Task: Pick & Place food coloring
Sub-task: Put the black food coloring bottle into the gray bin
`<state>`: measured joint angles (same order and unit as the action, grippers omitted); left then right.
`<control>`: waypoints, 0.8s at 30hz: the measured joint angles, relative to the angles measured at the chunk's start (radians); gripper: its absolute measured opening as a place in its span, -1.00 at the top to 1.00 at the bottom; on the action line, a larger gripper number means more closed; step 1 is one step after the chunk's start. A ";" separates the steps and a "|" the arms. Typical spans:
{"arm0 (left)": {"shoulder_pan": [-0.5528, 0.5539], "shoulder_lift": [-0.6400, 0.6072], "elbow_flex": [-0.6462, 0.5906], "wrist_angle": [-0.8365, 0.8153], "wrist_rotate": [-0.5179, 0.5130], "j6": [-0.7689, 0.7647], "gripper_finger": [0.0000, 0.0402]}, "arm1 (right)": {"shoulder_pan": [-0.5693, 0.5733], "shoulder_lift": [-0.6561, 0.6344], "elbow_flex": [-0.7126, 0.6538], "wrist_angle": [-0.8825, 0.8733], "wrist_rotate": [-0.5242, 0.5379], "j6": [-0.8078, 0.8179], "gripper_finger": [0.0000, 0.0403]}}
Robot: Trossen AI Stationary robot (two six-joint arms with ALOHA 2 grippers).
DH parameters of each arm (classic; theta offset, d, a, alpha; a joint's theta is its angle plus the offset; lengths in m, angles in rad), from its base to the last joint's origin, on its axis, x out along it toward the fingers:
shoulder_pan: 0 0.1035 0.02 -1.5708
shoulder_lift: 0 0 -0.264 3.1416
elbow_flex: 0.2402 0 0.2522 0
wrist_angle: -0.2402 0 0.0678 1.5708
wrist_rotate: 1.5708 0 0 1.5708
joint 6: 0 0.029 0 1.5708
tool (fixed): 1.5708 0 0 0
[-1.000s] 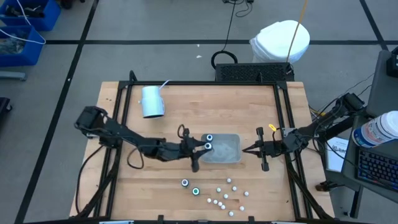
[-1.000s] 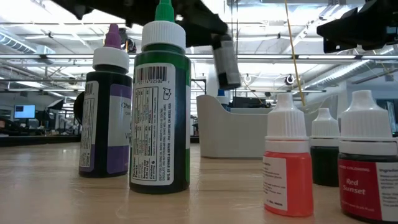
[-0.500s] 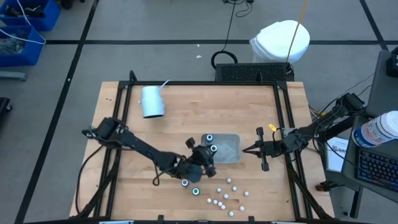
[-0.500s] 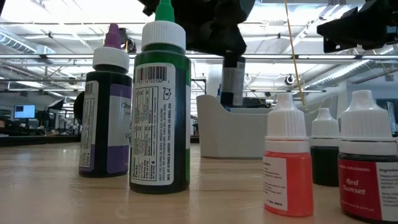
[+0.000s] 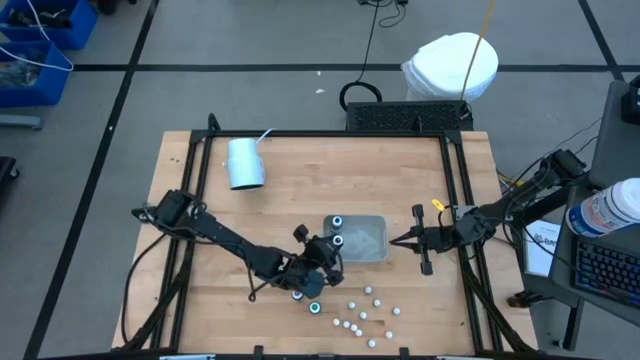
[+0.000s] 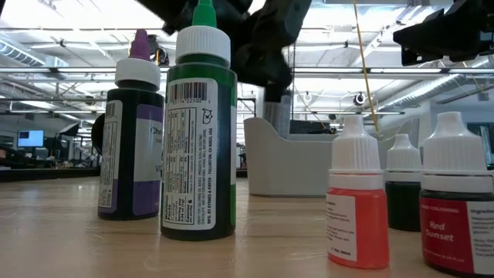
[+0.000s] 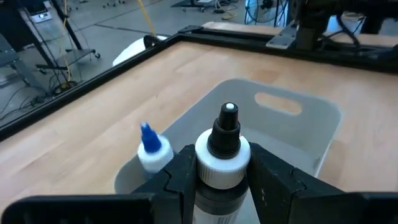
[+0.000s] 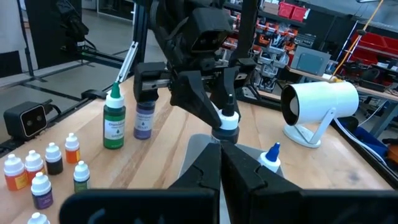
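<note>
My left gripper (image 5: 328, 252) is shut on a food coloring bottle with a white cap (image 7: 222, 155) and black tip, at the near left corner of the grey tray (image 5: 365, 240). A blue-tipped bottle (image 7: 151, 149) stands in the tray. A green bottle (image 8: 114, 121) and a purple one (image 8: 144, 118) stand upright on the table nearer the front edge, with several small white-capped bottles (image 5: 365, 310) to their right. My right gripper (image 5: 392, 241) waits shut, just right of the tray, touching nothing. My left gripper pinches the bottle between its two fingers, one on each side of the body just below the white cap (image 7: 219, 182). The fingers come from the table's near left side, slanting slightly down. The bottle stands upright over the tray's corner; its base is hidden.
A pale lamp-like cylinder stands on a round base at the far left of the table. In the low view an orange bottle (image 6: 357, 201) and a red one (image 6: 455, 208) stand close in front of the tray (image 6: 301, 166). Black rails frame the tabletop.
My left gripper has sunk a little, its wrist turning, still shut on the bottle. The bottle has gone from tilted to upright and stays at the tray's left side.
</note>
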<state>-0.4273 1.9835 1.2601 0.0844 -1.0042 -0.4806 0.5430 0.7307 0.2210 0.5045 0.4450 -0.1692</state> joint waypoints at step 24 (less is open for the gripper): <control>0.009 0.005 -0.101 0.177 0.038 0.034 0.40 | 0.000 0.000 -0.001 0.000 0.000 0.000 1.00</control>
<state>-0.4182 1.9888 1.1591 0.2613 -0.9660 -0.4468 0.5430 0.7307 0.2203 0.5049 0.4446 -0.1688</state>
